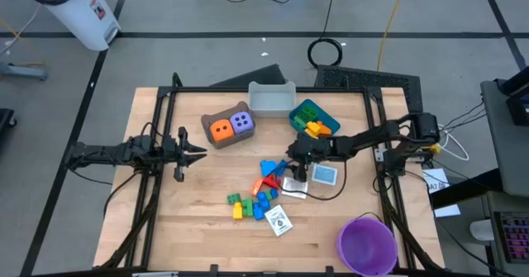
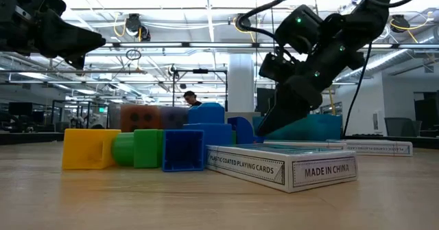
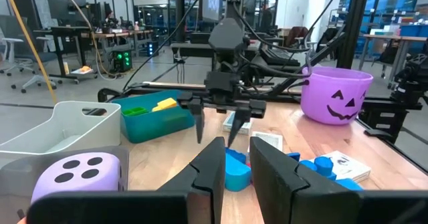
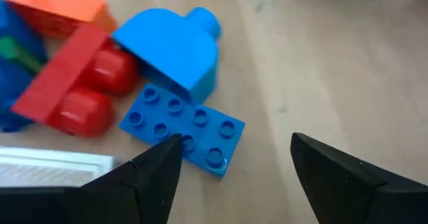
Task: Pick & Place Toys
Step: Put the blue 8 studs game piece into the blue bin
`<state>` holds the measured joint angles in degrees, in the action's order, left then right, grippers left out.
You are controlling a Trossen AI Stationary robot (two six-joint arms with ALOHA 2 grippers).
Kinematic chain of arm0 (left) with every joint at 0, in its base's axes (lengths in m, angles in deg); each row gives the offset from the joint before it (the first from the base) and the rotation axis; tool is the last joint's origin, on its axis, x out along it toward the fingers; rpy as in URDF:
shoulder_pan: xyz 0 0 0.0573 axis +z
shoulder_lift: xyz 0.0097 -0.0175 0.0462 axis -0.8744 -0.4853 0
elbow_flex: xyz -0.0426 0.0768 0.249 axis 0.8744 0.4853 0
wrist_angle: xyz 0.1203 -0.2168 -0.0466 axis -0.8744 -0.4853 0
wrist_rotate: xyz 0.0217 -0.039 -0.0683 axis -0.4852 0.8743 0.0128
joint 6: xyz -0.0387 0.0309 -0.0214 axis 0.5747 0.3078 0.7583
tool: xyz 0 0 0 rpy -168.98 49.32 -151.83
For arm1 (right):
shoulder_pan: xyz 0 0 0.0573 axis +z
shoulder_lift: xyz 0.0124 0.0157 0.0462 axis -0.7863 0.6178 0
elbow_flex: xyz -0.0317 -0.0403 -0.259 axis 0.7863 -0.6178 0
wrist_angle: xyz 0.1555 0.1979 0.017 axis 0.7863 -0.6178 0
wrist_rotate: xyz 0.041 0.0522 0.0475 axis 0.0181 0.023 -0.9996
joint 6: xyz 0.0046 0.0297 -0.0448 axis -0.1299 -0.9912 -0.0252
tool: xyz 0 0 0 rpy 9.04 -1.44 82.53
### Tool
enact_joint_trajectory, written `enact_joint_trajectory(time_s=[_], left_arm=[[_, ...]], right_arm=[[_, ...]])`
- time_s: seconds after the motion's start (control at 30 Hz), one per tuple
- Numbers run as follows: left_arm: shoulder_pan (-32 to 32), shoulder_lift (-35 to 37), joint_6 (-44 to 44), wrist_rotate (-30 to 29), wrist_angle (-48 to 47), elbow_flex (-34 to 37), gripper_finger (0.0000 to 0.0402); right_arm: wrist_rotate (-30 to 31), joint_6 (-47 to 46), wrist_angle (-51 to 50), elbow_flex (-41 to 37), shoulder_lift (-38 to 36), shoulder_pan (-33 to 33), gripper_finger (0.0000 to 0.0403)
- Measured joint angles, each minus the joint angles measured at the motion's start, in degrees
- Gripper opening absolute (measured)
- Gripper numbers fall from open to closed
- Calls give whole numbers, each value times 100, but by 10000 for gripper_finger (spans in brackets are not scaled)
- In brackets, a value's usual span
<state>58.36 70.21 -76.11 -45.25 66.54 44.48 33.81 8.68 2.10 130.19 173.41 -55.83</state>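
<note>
Jaws of right gripper [image 4: 231, 160] spread wide, empty, just above flat blue brick [image 4: 182, 128] beside red brick [image 4: 73, 83]. Risk: nudging neighbours, pinching two bricks together.

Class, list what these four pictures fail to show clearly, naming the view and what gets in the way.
- Low view: the dice are mostly hidden behind the bricks.
- Right wrist view: the white card box is cut off by the edge and the right gripper.
- High view: print on the card box is too small.
</note>
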Motion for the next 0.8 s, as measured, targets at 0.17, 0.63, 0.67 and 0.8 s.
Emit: enact_joint_trajectory(time_s=[0.17,0.63,0.67,0.8], left_arm=[[0,0,0,-1,-1,1,76],[0,0,1,-1,0,-1,76],[1,0,0,1,0,1,76],[1,0,0,2,0,-1,76]], right_arm=[[666,28,-571,-29,-326,0,270],[129,-268,54,-22,-485,-2,270],[129,-271,54,-22,-432,-3,270],[53,-306,269,-11,-160,9,270]])
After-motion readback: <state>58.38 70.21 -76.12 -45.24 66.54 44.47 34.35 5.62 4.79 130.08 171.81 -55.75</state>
